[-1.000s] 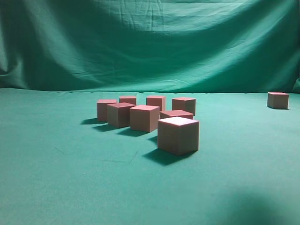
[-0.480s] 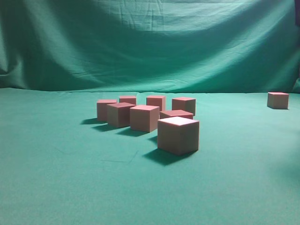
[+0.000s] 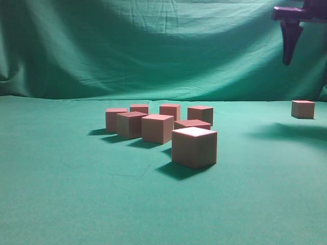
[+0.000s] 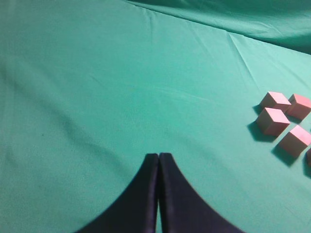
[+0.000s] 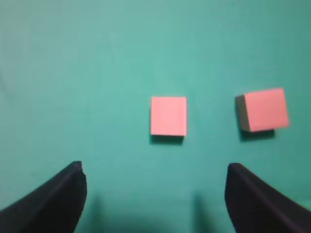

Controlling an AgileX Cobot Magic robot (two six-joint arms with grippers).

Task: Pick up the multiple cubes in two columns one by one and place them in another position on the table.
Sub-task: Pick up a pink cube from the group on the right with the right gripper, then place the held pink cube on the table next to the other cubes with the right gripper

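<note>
Table (image 3: 61, 204): a broad flat surface under smooth green cloth, lying in front of a wrinkled green backdrop (image 3: 153, 51).
Cube cluster (image 3: 158, 127): eight cubes are sitting in two rough columns at mid-table, running from near right to far left.
Nearest cube (image 3: 194, 147): it is standing at the front of the cluster, casting a shadow to its left.
Lone cube (image 3: 303, 108): it is resting far right, well apart from the cluster.
Right gripper (image 5: 155, 194): its jaws are standing wide apart and holding nothing; it is hanging high above the table, at the upper right of the exterior view (image 3: 289, 35).
Cubes under the right wrist: one cube (image 5: 168, 116) is lying between the jaw lines, another (image 5: 263, 109) to its right; which cubes these are is perhaps unclear.
Left gripper (image 4: 158, 160): its jaws are pressing together, empty, above bare cloth, left of four cubes (image 4: 282, 121).
</note>
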